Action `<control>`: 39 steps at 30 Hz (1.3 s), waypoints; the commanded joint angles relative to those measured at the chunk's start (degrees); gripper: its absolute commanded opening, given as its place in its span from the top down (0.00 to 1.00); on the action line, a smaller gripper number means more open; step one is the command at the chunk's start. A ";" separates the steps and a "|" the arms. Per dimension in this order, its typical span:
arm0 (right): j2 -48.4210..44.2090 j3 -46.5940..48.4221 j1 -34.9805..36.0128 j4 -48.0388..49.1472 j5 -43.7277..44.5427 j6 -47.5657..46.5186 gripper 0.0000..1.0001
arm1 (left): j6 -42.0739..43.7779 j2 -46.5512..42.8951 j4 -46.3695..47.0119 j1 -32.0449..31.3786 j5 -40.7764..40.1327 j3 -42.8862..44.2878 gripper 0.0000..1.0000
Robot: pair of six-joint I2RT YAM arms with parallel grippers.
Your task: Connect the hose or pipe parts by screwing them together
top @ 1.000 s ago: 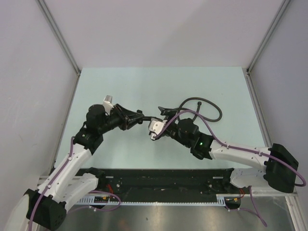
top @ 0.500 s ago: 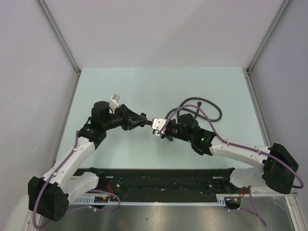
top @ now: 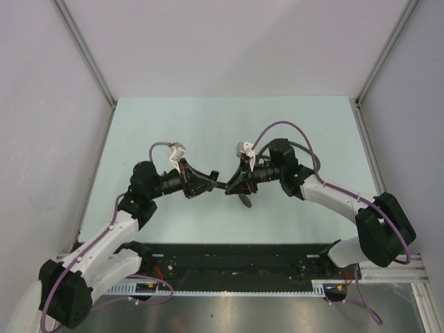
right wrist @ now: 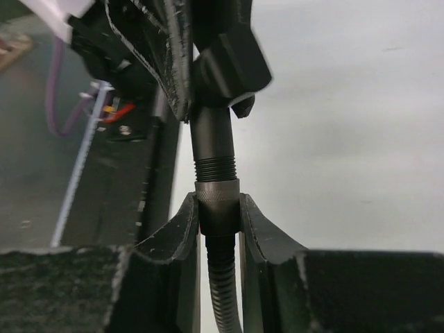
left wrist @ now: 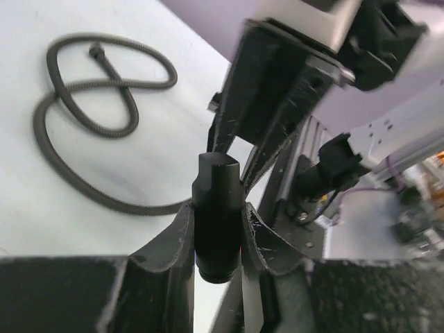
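Observation:
A short black cylindrical pipe fitting [left wrist: 218, 215] stands upright between the fingers of my left gripper [left wrist: 217, 208], which is shut on it. My right gripper [right wrist: 218, 202] is shut on the knurled end fitting [right wrist: 218, 208] of the dark ribbed hose [right wrist: 223, 284]. A threaded section [right wrist: 214, 168] shows just above that collar, and the pipe runs up into the left gripper's fingers [right wrist: 173, 62]. In the top view the left gripper [top: 208, 183] and the right gripper [top: 236, 184] meet tip to tip over mid-table. The rest of the hose [left wrist: 90, 104] lies looped on the table.
The pale green table [top: 173, 125] is walled by grey panels left, right and behind. A black rail with wiring [top: 229, 260] runs along the near edge between the arm bases. Purple cables [top: 277, 126] arch over both wrists. Part of the hose loop [top: 316, 164] lies behind the right arm.
The right gripper has closed on the hose's end fitting. Both wrists have rolled, their white connector blocks now on top, and the grippers have drawn together tip to tip.

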 commanded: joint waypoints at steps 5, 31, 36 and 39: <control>2.09 3.63 -3.68 9.94 -6.92 15.47 0.79 | 21.42 -7.91 4.05 -2.90 0.36 -1.97 1.00; -14.88 -4.46 26.37 6.34 63.48 -34.88 0.05 | -43.70 -6.67 -16.34 0.52 -15.02 8.76 1.00; -11.63 -4.46 29.27 9.31 67.44 -38.14 0.11 | -47.05 -6.77 -17.92 0.52 -13.71 8.32 1.00; -9.70 -4.46 30.24 12.21 69.73 -40.25 0.22 | -48.36 -6.50 -18.01 0.52 -11.87 8.06 1.00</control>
